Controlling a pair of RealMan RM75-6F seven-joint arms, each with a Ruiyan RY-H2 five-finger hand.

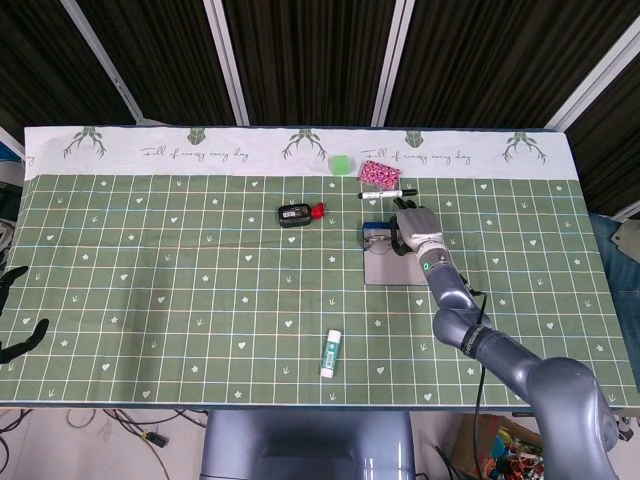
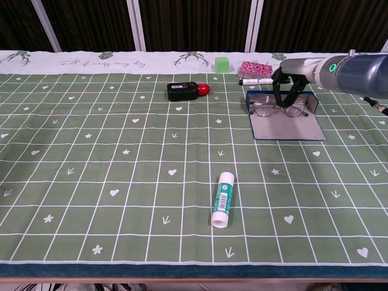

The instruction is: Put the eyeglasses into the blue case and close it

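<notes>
A table [image 2: 73,200] fills most of both views, covered by a green cloth with a white grid, small hearts and arrows, and a white band with lettering along its far edge. Low and centre lies a white glue stick [image 2: 222,199] with a green label. Toward the upper centre sits a small black device [image 2: 182,91] with a red piece [image 2: 204,89] touching its right end. On the white band at upper right are a light green cube [image 2: 222,64] and a pink patterned pouch [image 2: 253,67], with a black marker [image 2: 258,80] just in front. The open blue case [image 2: 285,121] lies at right.
</notes>
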